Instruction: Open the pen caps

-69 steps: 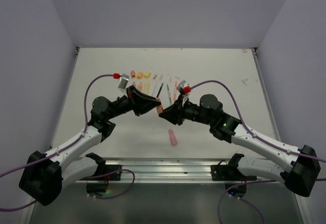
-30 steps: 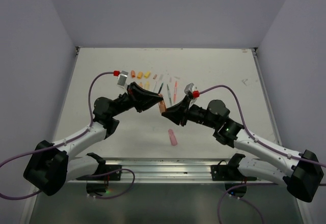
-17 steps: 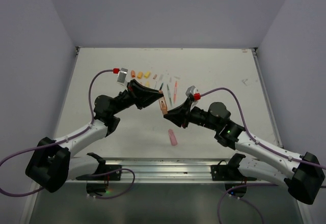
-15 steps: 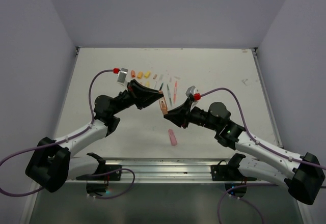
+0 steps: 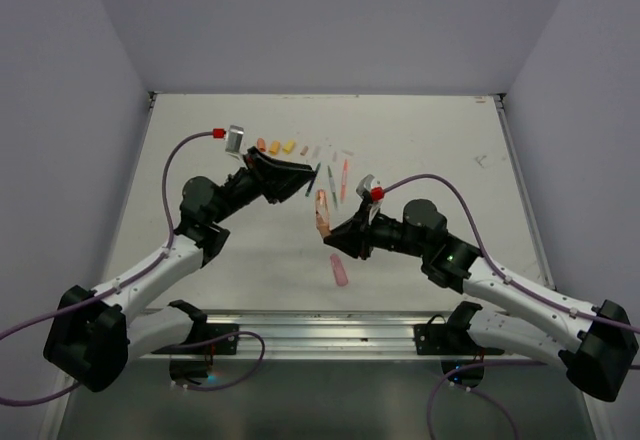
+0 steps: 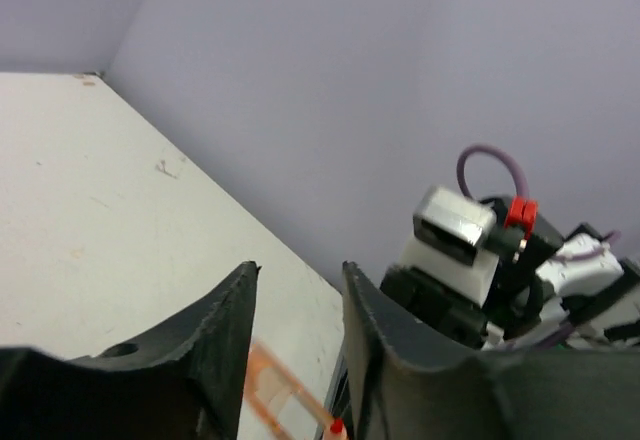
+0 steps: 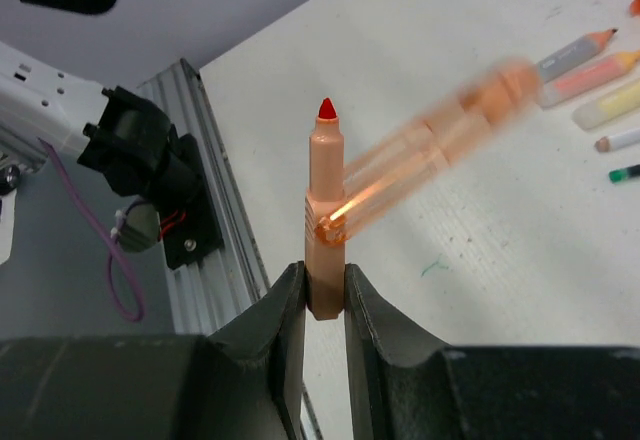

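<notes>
My right gripper [image 7: 325, 280] is shut on the lower end of a peach-orange pen [image 7: 325, 210], which stands upright with its red tip [image 7: 326, 108] bare. A clear orange pen cap [image 7: 440, 165] is a blur sticking out from its side, still attached to it. My left gripper [image 6: 298, 290] is open and empty, and the blurred cap [image 6: 280, 395] shows below its fingers. From above, the left gripper [image 5: 308, 178] sits up and left of the held pen [image 5: 323, 222] and the right gripper [image 5: 330, 238]. More caps, orange [image 5: 262, 145] and yellow [image 5: 290, 146], lie in a row at the back.
A pink pen [image 5: 340, 269] lies on the table near the front, just below the right gripper. Thin pens [image 5: 344, 175] and pencils [image 7: 580, 55] lie behind the grippers. The metal rail [image 5: 330, 330] runs along the near edge.
The left gripper has opened and drawn back up and to the left, letting the orange cap go. The right gripper still holds the pen, slightly lower and nearer.
</notes>
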Robot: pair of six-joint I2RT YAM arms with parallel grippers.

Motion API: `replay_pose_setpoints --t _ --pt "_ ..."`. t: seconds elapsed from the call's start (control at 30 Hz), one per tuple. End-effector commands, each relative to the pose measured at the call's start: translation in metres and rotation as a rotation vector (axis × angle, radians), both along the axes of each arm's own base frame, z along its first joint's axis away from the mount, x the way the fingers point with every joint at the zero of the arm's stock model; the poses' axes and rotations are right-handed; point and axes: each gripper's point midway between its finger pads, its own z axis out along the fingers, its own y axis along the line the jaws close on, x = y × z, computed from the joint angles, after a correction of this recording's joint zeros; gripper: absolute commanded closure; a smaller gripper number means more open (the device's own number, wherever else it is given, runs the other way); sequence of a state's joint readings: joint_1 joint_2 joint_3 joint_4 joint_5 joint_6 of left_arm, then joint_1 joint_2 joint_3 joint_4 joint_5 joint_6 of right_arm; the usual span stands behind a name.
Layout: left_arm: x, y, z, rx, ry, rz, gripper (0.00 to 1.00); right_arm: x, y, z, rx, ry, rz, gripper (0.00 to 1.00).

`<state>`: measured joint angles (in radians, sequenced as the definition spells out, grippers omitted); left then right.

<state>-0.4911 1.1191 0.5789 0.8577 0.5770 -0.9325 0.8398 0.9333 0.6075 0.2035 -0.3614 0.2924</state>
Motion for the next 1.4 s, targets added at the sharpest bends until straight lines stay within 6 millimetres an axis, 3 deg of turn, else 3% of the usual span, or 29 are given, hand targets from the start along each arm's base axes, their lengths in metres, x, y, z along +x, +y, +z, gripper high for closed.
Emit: replay_pose_setpoints --t 0.0,0.13,0.3,0.43,0.53,0.77,1.03,1.37 --pt "0.030 0.022 0.031 -0.016 -0.059 0.198 0.55 -0.017 -0.002 -0.007 -0.050 0.032 0.071 0.98" --pt "0.038 0.030 0.026 -0.005 -0.029 0.239 0.38 -0.016 -0.004 0.002 -0.034 0.013 0.058 0.98" --pt "0.033 0.034 0.024 0.002 -0.045 0.226 0.34 -0.010 -0.006 0.016 -0.008 -0.017 0.020 0.99" --pt "0.007 0.029 0.028 -0.006 -0.146 0.124 0.33 0.001 -0.007 0.030 0.027 -0.049 -0.040 0.99" --pt "-0.025 0.027 0.024 -0.015 -0.222 0.014 0.32 0.010 -0.008 0.040 0.045 -0.068 -0.084 0.99" --pt "-0.052 0.026 0.012 -0.001 -0.250 -0.080 0.31 0.018 0.000 0.061 0.089 -0.088 -0.089 0.99" --pt "-0.050 0.017 0.004 0.014 -0.233 -0.134 0.32 0.011 0.018 0.064 0.097 -0.063 0.014 0.98" --pt "-0.041 0.008 -0.004 0.017 -0.207 -0.151 0.40 0.012 0.024 0.064 0.099 -0.054 0.027 0.97"
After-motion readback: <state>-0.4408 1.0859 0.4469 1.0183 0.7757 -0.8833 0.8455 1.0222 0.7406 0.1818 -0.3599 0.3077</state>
